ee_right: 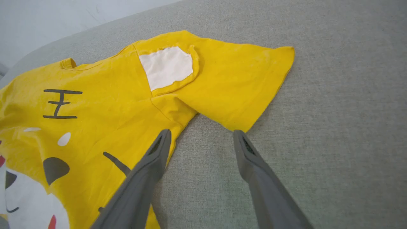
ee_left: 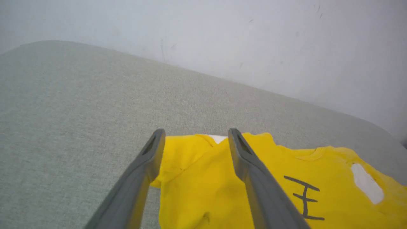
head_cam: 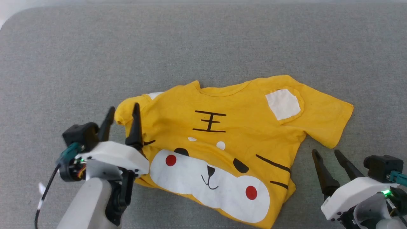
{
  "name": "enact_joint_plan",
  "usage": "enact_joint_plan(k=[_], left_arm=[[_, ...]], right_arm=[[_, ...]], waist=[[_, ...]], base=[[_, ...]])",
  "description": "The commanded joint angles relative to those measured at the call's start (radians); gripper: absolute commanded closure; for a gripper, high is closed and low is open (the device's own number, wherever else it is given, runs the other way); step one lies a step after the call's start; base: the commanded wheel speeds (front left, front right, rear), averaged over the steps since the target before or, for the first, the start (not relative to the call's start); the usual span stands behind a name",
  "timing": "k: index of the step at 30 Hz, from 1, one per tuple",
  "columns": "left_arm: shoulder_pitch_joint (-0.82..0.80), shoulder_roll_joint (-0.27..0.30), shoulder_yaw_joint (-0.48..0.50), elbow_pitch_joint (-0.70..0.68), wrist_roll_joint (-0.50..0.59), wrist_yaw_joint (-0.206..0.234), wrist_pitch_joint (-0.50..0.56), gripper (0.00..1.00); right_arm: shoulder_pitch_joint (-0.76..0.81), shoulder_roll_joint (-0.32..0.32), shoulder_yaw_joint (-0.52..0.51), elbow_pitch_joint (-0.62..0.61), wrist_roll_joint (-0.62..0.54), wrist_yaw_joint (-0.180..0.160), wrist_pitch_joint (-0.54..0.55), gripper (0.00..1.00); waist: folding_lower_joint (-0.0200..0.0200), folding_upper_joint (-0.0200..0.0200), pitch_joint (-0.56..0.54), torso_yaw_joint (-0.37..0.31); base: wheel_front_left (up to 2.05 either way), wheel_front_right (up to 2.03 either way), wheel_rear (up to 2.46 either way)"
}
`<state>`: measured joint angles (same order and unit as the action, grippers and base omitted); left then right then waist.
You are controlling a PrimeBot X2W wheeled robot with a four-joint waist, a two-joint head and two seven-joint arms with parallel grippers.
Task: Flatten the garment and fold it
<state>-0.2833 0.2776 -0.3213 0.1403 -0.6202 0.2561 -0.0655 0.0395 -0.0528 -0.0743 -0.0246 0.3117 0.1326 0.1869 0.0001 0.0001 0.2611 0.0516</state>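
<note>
Left gripper (head_cam: 124,106) hangs with its two dark fingers splayed and nothing held. Right gripper (head_cam: 326,152) is spread just as wide and equally empty, over the grey padded table (head_cam: 203,38).

The risk, as it looks from the room, lies at the left sleeve (ee_left: 184,159). It is curled and bunched, and a pinch taken too deep there could catch several layers and drag the garment (head_cam: 241,127) sideways rather than opening it out. A fold begun with that sleeve and the rumpled near-left hem unsmoothed would probably press the creases in.

The yellow tiger-face T-shirt lies print up in the middle of the table, collar to the far side, hem nearest the robot and skewed right. The left gripper's tips frame the bunched sleeve at the shirt's left edge, though whether they touch the cloth is unclear. The right gripper sits on the near side of the flat right sleeve (head_cam: 327,114), one finger beside the shirt's right edge, the other over bare table.
</note>
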Motion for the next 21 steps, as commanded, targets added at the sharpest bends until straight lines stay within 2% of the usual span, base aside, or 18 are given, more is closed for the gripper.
enact_joint_plan(k=[1,5,9,13,21], left_arm=[[0.029,0.006,0.016,-0.036,0.017,0.003,-0.049,0.0],[0.07,0.008,0.036,-0.125,0.074,0.014,-0.167,0.0],[0.124,0.0,0.062,-0.207,0.16,0.007,-0.195,0.0],[0.186,-0.037,0.108,-0.267,0.244,-0.027,-0.196,0.0],[0.249,-0.099,0.157,-0.25,0.343,-0.089,-0.196,0.0]], right_arm=[[-0.011,0.003,-0.004,-0.006,-0.005,-0.002,0.004,0.0],[-0.004,0.003,-0.004,-0.01,-0.003,-0.002,0.005,0.0],[0.003,0.003,0.002,-0.018,-0.006,-0.002,0.007,0.0],[0.013,0.003,0.016,-0.037,-0.017,-0.002,0.022,0.0],[0.031,0.003,0.048,-0.087,-0.051,-0.002,0.094,0.0]], waist=[[-0.0001,-0.0001,-0.006,-0.001],[-0.0001,-0.0001,-0.016,-0.003],[-0.0001,-0.0001,-0.022,-0.002],[-0.0001,-0.0001,-0.027,0.001],[-0.0001,-0.0001,-0.04,0.02]], base=[[0.0,0.0,0.0],[0.0,0.0,0.0],[0.0,0.0,0.0],[0.0,0.0,0.0],[0.0,0.0,0.0]])
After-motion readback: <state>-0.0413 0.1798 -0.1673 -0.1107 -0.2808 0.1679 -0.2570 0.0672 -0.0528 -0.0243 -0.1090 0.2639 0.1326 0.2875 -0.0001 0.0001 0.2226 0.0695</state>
